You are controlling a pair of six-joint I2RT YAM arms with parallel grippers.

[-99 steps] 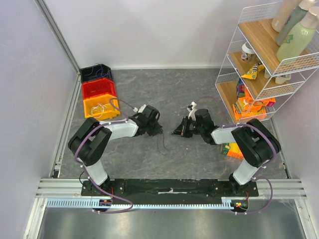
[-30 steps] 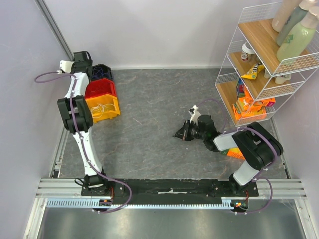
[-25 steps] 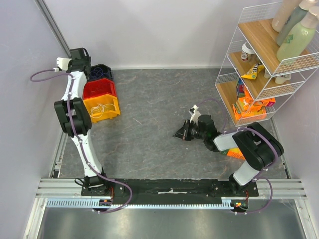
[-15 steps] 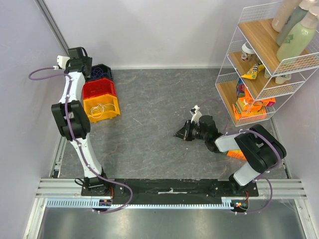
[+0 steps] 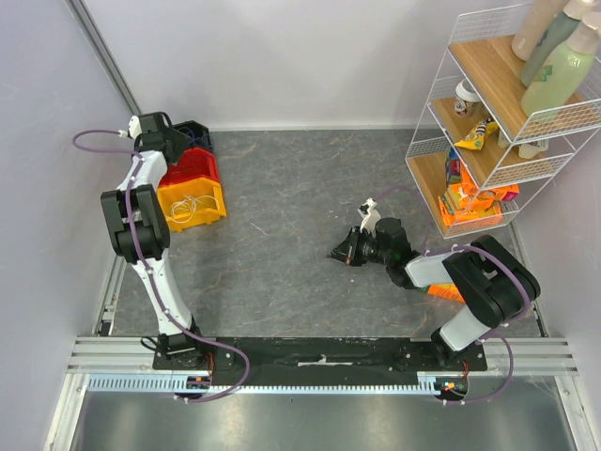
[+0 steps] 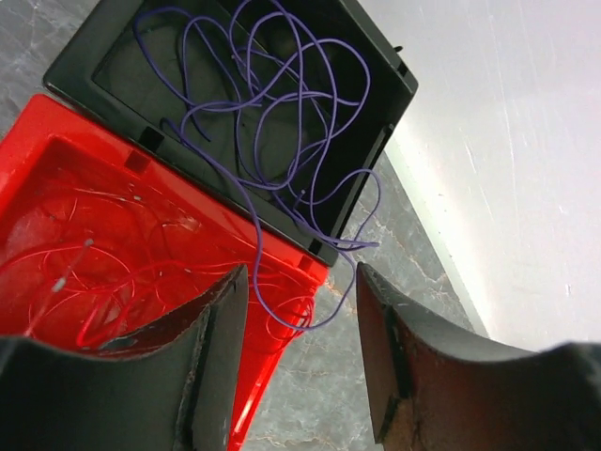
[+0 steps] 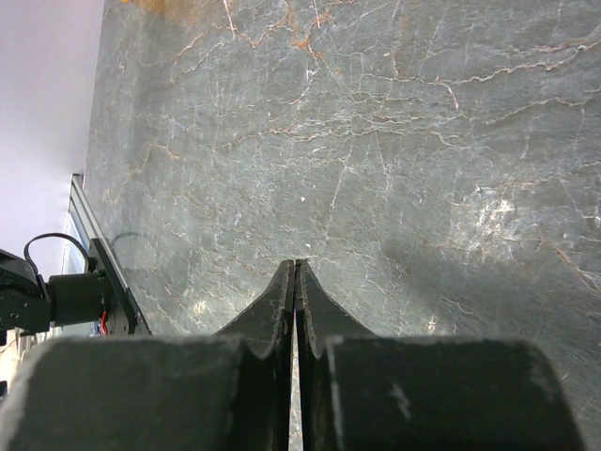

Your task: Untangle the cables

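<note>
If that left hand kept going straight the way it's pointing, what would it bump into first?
Probably the thin purple cable, where it loops out over the corner of the red plastic bin; depth is unclear.

A robot lab cell: plain white walls [image 5: 310, 56], aluminium framing [image 5: 526, 355], sorting bins [image 5: 214, 199] and a stocked wire shelf [image 5: 493, 80].

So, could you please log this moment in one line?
left tool open near black bin | purple cable loop overhanging rim | right tool shut, empty
</note>
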